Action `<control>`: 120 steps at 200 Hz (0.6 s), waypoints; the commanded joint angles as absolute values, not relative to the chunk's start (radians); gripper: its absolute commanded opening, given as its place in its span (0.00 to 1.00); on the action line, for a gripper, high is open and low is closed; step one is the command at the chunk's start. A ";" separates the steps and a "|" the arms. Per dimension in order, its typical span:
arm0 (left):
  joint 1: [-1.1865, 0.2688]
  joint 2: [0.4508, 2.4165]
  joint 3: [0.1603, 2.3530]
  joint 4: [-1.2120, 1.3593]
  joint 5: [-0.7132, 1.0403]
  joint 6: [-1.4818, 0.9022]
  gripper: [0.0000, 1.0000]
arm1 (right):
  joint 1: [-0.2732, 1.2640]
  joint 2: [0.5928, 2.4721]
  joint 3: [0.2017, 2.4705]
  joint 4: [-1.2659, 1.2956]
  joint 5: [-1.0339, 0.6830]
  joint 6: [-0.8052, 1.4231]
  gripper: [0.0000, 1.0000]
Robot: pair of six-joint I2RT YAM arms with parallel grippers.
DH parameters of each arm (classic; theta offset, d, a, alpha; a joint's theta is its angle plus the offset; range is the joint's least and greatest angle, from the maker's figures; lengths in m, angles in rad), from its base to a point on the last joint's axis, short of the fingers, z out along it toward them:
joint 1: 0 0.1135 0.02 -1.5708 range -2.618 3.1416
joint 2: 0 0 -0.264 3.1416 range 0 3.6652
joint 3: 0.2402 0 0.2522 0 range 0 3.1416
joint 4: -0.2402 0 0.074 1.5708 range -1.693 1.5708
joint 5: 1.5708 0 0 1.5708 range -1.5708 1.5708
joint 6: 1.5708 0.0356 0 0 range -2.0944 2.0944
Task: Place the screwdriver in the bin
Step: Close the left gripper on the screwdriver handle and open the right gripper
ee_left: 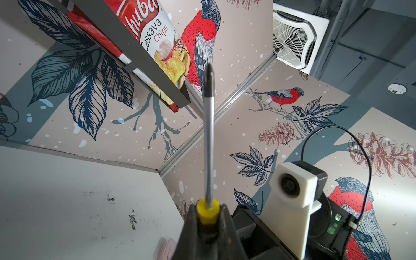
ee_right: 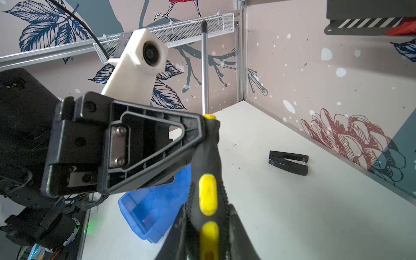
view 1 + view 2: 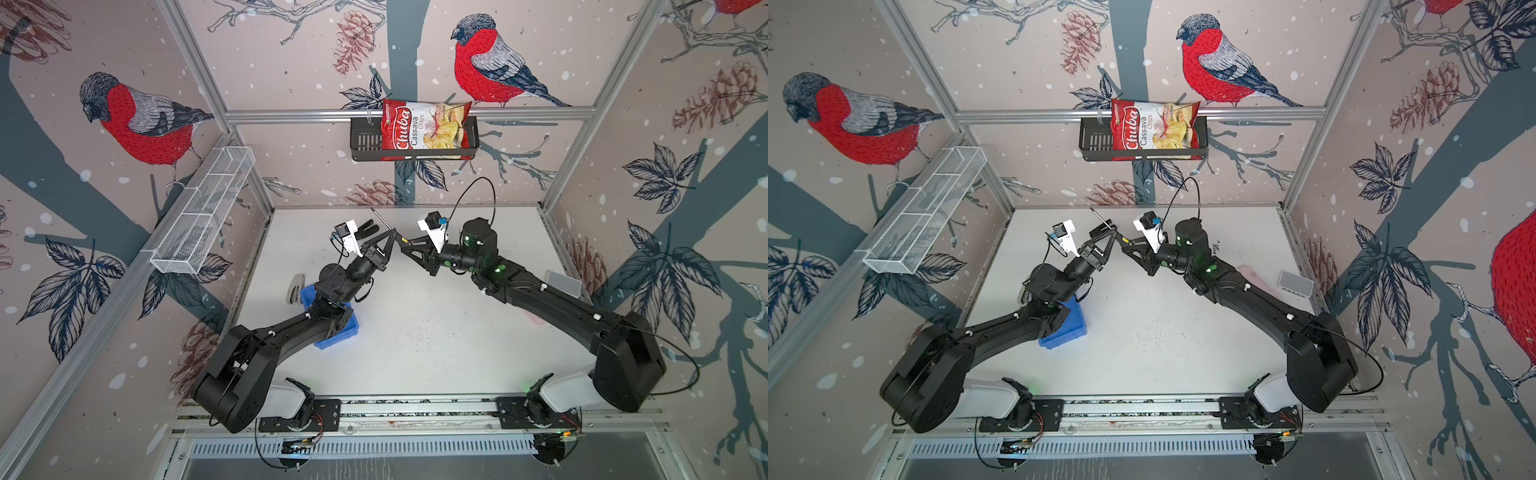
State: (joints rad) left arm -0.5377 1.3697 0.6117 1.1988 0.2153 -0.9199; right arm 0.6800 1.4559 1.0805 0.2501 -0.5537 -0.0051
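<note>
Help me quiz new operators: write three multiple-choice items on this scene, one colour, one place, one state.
1. The bin is: A red; B blue; C white.
2. The chips bag sits: A in the bin; B in a tool's grip; C in the black rack.
3. The screwdriver is: A in the bin; B lying loose; C gripped by the left tool and right tool.
Key: B, its walls are blue; C, the bag stands in the rack; C, both are shut on it.
</note>
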 commanded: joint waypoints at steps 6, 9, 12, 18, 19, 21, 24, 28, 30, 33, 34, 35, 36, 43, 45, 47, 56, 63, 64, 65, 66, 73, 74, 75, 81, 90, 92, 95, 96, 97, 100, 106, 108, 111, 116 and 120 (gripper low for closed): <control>-0.537 1.353 0.605 1.221 0.209 -0.907 0.00 | 0.683 1.454 1.090 0.264 -0.577 -0.034 0.08; -0.536 1.352 0.604 1.219 0.207 -0.905 0.00 | 0.683 1.454 1.091 0.264 -0.577 -0.035 0.07; -0.537 1.352 0.604 1.217 0.207 -0.904 0.00 | 0.683 1.454 1.091 0.263 -0.579 -0.036 0.06; -0.537 1.350 0.604 1.212 0.207 -0.904 0.00 | 0.684 1.454 1.092 0.260 -0.581 -0.037 0.04; -0.537 1.350 0.604 1.211 0.207 -0.904 0.00 | 0.684 1.454 1.092 0.261 -0.581 -0.038 0.04; -0.537 1.350 0.604 1.211 0.207 -0.905 0.00 | 0.684 1.455 1.091 0.261 -0.582 -0.038 0.03; -0.537 1.350 0.604 1.210 0.207 -0.907 0.00 | 0.684 1.455 1.092 0.260 -0.583 -0.038 0.02; -0.537 1.351 0.606 1.207 0.207 -0.910 0.00 | 0.684 1.456 1.094 0.258 -0.584 -0.038 0.01; -0.536 1.350 0.605 1.207 0.206 -0.913 0.00 | 0.684 1.456 1.094 0.257 -0.586 -0.039 0.00; -0.537 1.351 0.607 1.207 0.207 -0.916 0.05 | 0.684 1.456 1.094 0.256 -0.588 -0.039 0.00; -0.537 1.351 0.606 1.207 0.207 -0.917 0.06 | 0.685 1.456 1.094 0.256 -0.589 -0.040 0.00; -0.536 1.351 0.606 1.207 0.207 -0.918 0.07 | 0.685 1.456 1.095 0.257 -0.589 -0.041 0.00; -0.536 1.351 0.607 1.206 0.207 -0.919 0.08 | 0.685 1.457 1.095 0.257 -0.589 -0.041 0.00; -0.536 1.353 0.610 1.206 0.208 -0.926 0.13 | 0.687 1.456 1.096 0.254 -0.592 -0.043 0.00; -0.536 1.354 0.611 1.205 0.209 -0.927 0.14 | 0.687 1.456 1.096 0.254 -0.593 -0.043 0.00; -0.537 1.355 0.611 1.206 0.209 -0.929 0.15 | 0.687 1.456 1.097 0.253 -0.594 -0.044 0.00; -0.536 1.359 0.615 1.206 0.210 -0.935 0.21 | 0.689 1.457 1.100 0.249 -0.597 -0.047 0.00; -0.537 1.362 0.616 1.206 0.210 -0.938 0.27 | 0.690 1.459 1.101 0.247 -0.600 -0.048 0.00; -0.537 1.362 0.616 1.205 0.210 -0.939 0.28 | 0.691 1.459 1.101 0.246 -0.600 -0.049 0.00; -0.536 1.362 0.617 1.206 0.210 -0.939 0.28 | 0.692 1.459 1.102 0.246 -0.601 -0.050 0.00; -0.536 1.362 0.617 1.207 0.210 -0.940 0.30 | 0.692 1.459 1.103 0.245 -0.601 -0.050 0.00; -0.537 1.365 0.617 1.210 0.210 -0.942 0.38 | 0.693 1.460 1.106 0.239 -0.603 -0.053 0.00; -0.536 1.365 0.617 1.210 0.211 -0.943 0.39 | 0.693 1.460 1.106 0.239 -0.603 -0.053 0.00; -0.536 1.366 0.617 1.210 0.211 -0.943 0.39 | 0.694 1.460 1.106 0.238 -0.603 -0.053 0.00; -0.536 1.368 0.618 1.213 0.210 -0.945 0.42 | 0.695 1.461 1.107 0.237 -0.603 -0.055 0.00; -0.536 1.371 0.617 1.215 0.212 -0.947 0.42 | 0.696 1.463 1.108 0.235 -0.604 -0.057 0.00; -0.536 1.371 0.618 1.215 0.212 -0.947 0.42 | 0.696 1.462 1.108 0.233 -0.604 -0.057 0.00; -0.535 1.371 0.617 1.215 0.212 -0.947 0.41 | 0.697 1.462 1.108 0.232 -0.603 -0.057 0.00; -0.536 1.371 0.618 1.216 0.212 -0.946 0.41 | 0.696 1.464 1.108 0.233 -0.603 -0.057 0.00; -0.537 1.371 0.618 1.216 0.212 -0.947 0.40 | 0.696 1.464 1.108 0.233 -0.603 -0.057 0.00; -0.536 1.371 0.617 1.216 0.212 -0.945 0.38 | 0.696 1.462 1.108 0.232 -0.602 -0.057 0.00; -0.537 1.371 0.617 1.216 0.212 -0.945 0.32 | 0.696 1.462 1.108 0.232 -0.597 -0.058 0.00; -0.536 1.371 0.617 1.216 0.211 -0.945 0.30 | 0.696 1.461 1.108 0.232 -0.596 -0.058 0.00; -0.537 1.370 0.617 1.216 0.210 -0.945 0.26 | 0.696 1.461 1.108 0.232 -0.593 -0.058 0.00; -0.535 1.369 0.614 1.216 0.209 -0.944 0.20 | 0.696 1.462 1.107 0.231 -0.589 -0.058 0.00; -0.535 1.368 0.612 1.216 0.207 -0.943 0.15 | 0.696 1.462 1.106 0.231 -0.587 -0.058 0.01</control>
